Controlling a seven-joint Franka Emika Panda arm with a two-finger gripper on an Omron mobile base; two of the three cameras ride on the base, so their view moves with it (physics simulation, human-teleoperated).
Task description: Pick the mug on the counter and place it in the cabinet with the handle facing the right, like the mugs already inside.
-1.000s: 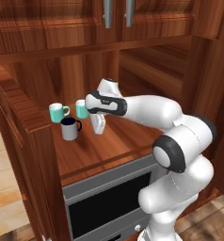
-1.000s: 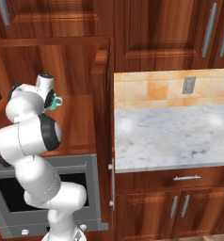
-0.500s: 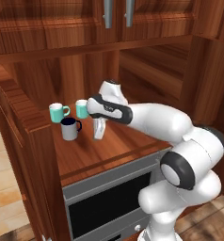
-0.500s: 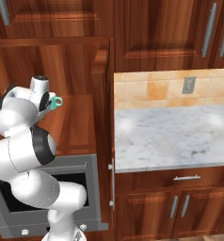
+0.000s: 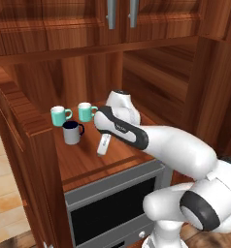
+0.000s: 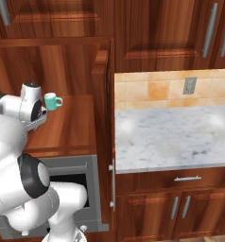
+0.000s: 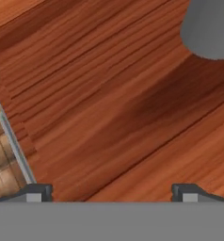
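Observation:
The grey mug (image 5: 72, 132) stands upright on the wooden shelf of the cabinet (image 5: 107, 162), in front of two teal mugs (image 5: 60, 115). Its dark handle (image 5: 81, 128) points right, like theirs. My gripper (image 5: 103, 147) hangs open and empty just right of the grey mug, a little nearer the shelf's front edge, touching nothing. In the hand view the fingertips (image 7: 38, 192) stand wide apart over bare shelf wood, and the grey mug (image 7: 212, 29) sits at the top right corner. The counter (image 6: 180, 137) lies to the right of the cabinet.
The cabinet's open door (image 6: 106, 118) stands edge-on between shelf and counter. A built-in oven (image 5: 112, 206) sits under the shelf. Upper cabinets with silver bar handles (image 5: 110, 12) hang above. One teal mug (image 6: 52, 101) shows past my arm in the right base view.
My gripper has drawn back from the mugs, down and toward the shelf's front edge, still open. The grey mug has stayed in place on the shelf.

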